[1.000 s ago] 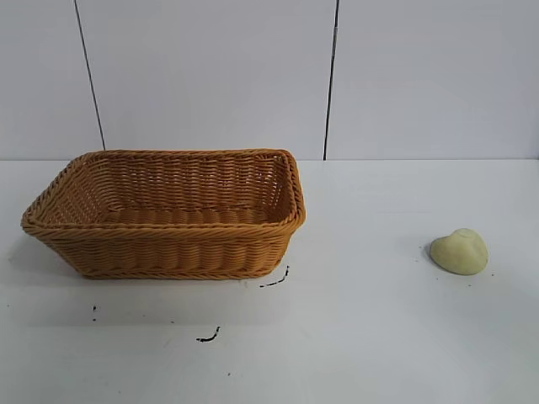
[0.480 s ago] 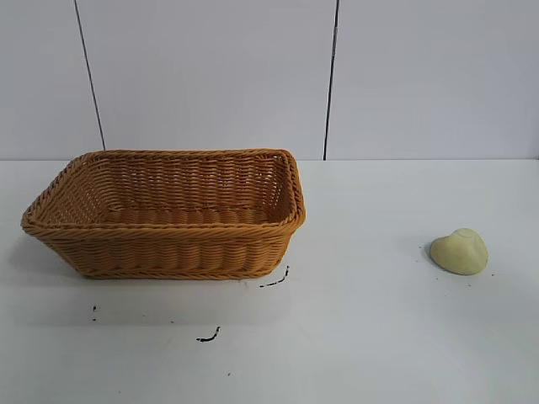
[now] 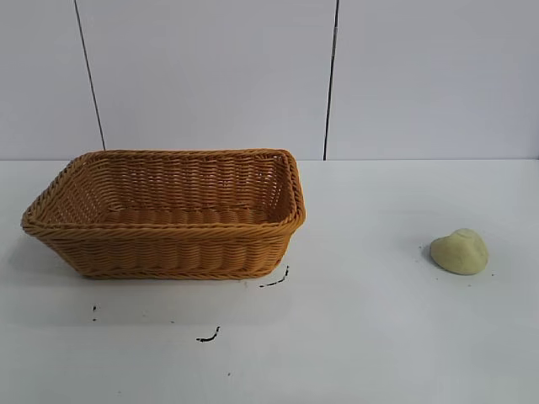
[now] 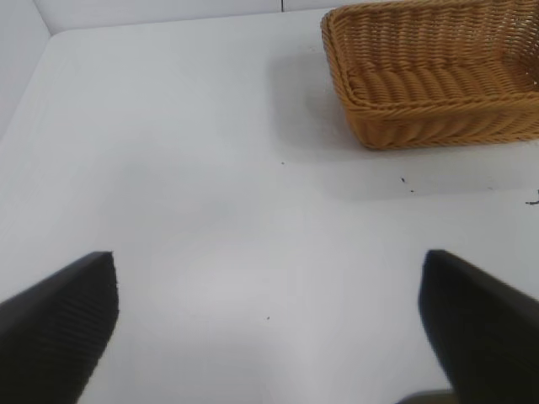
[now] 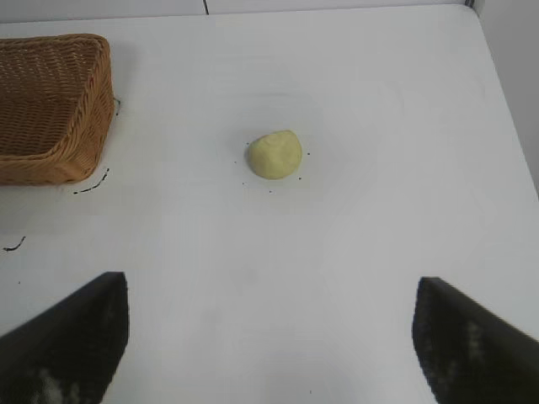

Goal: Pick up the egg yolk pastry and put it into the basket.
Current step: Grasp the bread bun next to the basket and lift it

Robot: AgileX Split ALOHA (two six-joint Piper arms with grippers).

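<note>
The egg yolk pastry (image 3: 459, 251), a small pale yellow-green dome, lies on the white table at the right; it also shows in the right wrist view (image 5: 274, 154). The orange-brown wicker basket (image 3: 168, 244) stands at the left, empty; it shows in the left wrist view (image 4: 438, 126) and in the right wrist view (image 5: 50, 151). Neither arm shows in the exterior view. My right gripper (image 5: 271, 332) is open and empty, well short of the pastry. My left gripper (image 4: 268, 320) is open and empty over bare table, away from the basket.
Small black marks (image 3: 208, 337) dot the white table (image 3: 354, 337) in front of the basket. A white panelled wall (image 3: 253, 76) rises behind the table.
The pastry has not moved on the table. The basket has not moved.
</note>
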